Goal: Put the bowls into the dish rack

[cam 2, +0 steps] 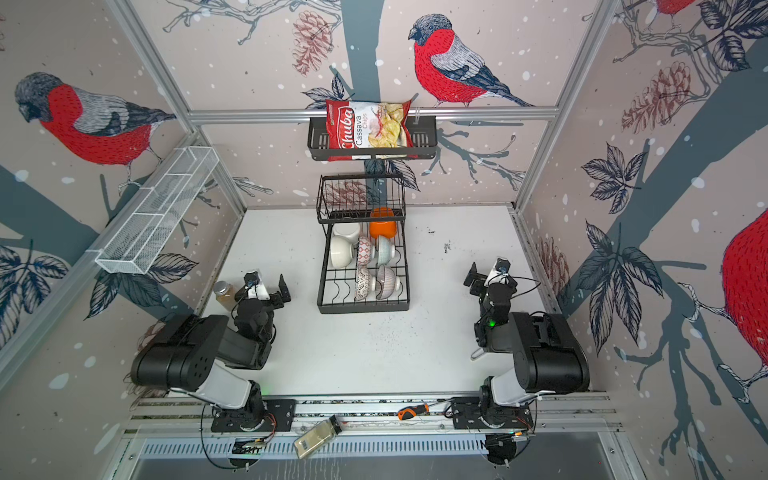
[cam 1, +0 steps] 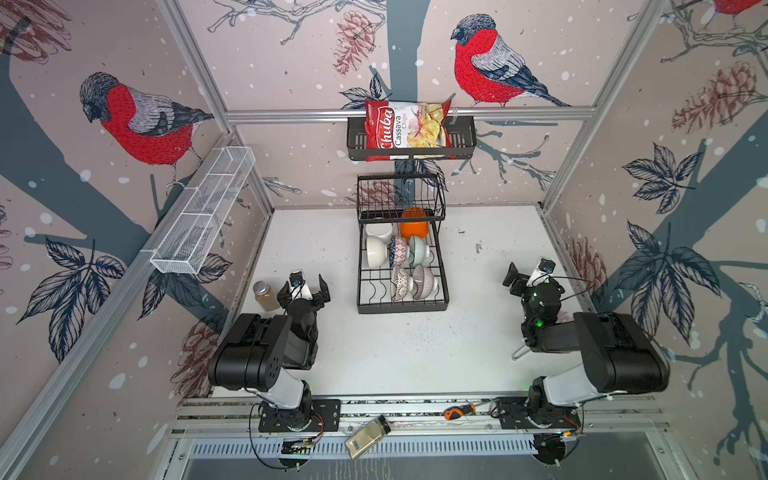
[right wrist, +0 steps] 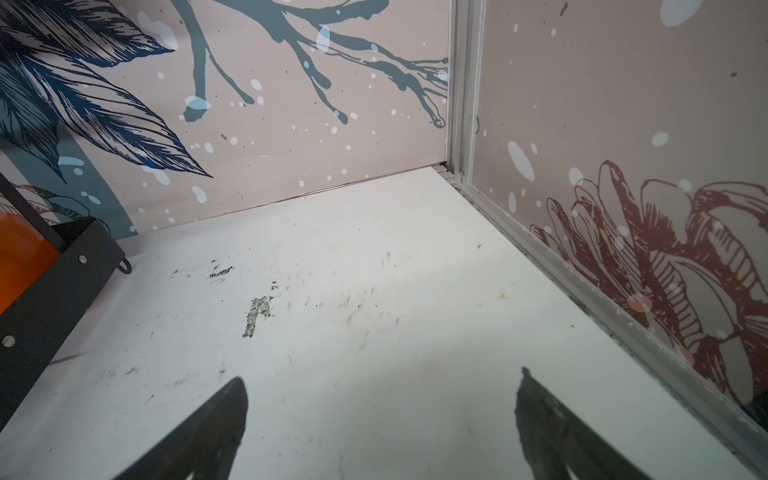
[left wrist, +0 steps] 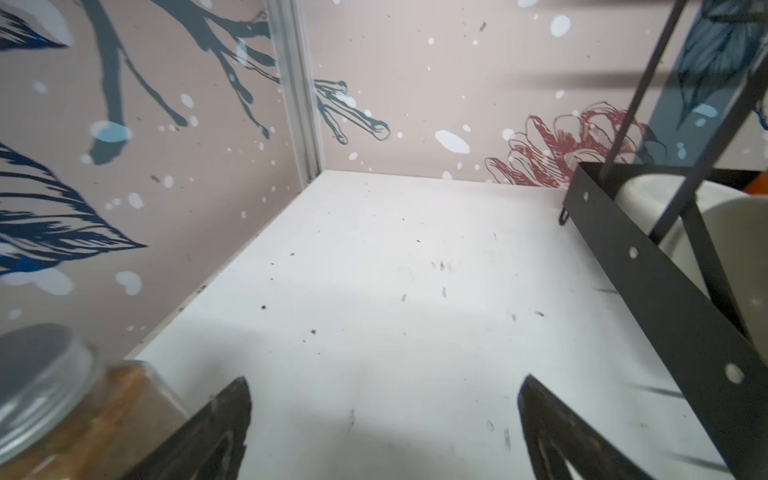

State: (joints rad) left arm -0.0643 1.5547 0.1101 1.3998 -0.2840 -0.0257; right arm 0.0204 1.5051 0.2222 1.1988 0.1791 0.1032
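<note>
Left pincer (left wrist: 385,378) and right pincer (right wrist: 381,374) gape empty; jar (cam 1: 264,295) just beside the left, dish rack (cam 1: 402,308) between

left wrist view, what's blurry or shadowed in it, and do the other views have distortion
Left wrist view: the jar at the frame edge is soft and out of focus, the left gripper fingers are dark and soft-edged, and a grey shadow crosses the table. Right wrist view: similar shadow near the right gripper. Both top views: wide-angle lens splays the walls outward.
</note>
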